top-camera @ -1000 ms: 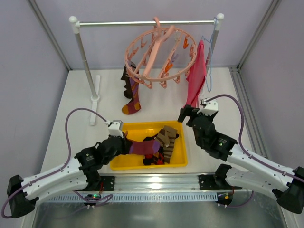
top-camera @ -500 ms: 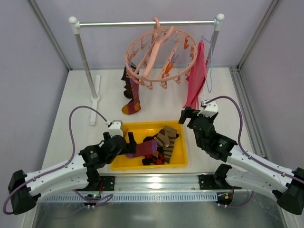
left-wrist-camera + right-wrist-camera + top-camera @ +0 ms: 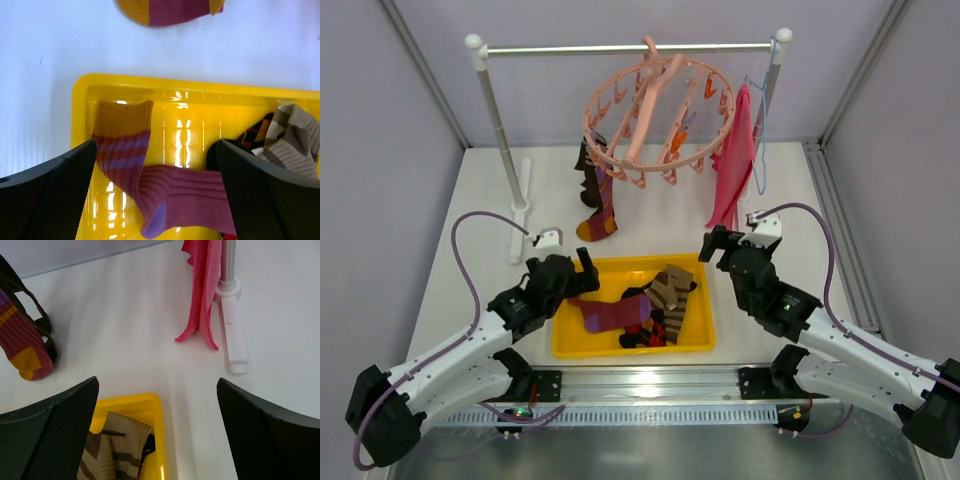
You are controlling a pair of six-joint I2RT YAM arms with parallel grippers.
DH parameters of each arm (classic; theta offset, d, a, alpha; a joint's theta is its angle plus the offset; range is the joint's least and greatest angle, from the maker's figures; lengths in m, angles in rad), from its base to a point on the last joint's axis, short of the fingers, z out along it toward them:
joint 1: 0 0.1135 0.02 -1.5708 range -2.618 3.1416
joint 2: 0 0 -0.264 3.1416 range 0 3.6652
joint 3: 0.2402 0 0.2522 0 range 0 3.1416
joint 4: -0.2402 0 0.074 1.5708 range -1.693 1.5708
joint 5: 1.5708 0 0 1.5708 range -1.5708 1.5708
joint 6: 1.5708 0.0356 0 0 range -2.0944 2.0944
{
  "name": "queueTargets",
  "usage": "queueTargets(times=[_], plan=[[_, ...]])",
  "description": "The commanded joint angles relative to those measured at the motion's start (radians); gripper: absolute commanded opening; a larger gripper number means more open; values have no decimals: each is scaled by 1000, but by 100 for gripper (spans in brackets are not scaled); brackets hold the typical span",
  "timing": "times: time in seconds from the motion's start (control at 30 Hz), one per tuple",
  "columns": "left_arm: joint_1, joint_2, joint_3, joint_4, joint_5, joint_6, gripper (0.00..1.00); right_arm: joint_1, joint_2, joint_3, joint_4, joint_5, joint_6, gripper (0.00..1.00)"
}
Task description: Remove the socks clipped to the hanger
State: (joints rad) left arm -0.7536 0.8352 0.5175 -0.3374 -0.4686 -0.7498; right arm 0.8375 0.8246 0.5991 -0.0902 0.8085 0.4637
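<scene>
- Left tool (image 3: 580, 277): has just let go. A moment ago it pinched a maroon-purple sock (image 3: 615, 312) over the yellow tray (image 3: 620, 263). Its fingers are now spread wide with nothing between them, and it has drawn back toward the tray's left end.
- Released sock: lies flat on the tray floor, mustard cuff to the left, clear of both fingers. By my judgement, one more sock is delivered.
- Yellow tray contents: the maroon-purple sock, a brown-cream striped sock (image 3: 670, 288) draped at the right, and a dark argyle sock (image 3: 648, 332) partly underneath. Whether more lie below, I cannot tell.
- Right tool (image 3: 718, 243): fingers spread, holding nothing, hovering above the surface just off the tray's far right corner.
- Hanger (image 3: 638, 180): pink ring on the rail (image 3: 620, 47), tilted. A hanging maroon sock with a yellow toe (image 3: 600, 208) is clipped at its left, with a dark sock (image 3: 585, 165) behind it.
- Task status: unfinished, since those two socks remain to be unclipped.
- Pink-red cloth (image 3: 733, 170): hangs at the rail's right end, untouched.
</scene>
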Motion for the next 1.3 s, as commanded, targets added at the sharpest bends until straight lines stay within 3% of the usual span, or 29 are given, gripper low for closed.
queueTargets(times=[0.0,0.2,0.37,0.77,1.07,1.17,1.2,1.27], plan=[[80,60,55,194,140,75,100,-18,-28,-12,46,-18,13,100],[189,283,186,365,234,115,99,-41,-65,-44,52,-38,9,100],[215,492,277,562,282,171,100,-73,-93,-67,58,-58,-6,100],[192,639,156,983,134,253,100,-118,-82,-91,119,-129,-16,100],[160,749,165,1084,82,285,100,-138,-78,-101,135,-138,-28,100],[155,772,157,1147,82,302,81,-146,-71,-101,141,-147,-28,100],[152,775,153,1170,82,305,64,-147,-65,-101,142,-149,-28,100],[145,789,153,1184,84,319,49,-149,-59,-98,142,-155,-28,99]])
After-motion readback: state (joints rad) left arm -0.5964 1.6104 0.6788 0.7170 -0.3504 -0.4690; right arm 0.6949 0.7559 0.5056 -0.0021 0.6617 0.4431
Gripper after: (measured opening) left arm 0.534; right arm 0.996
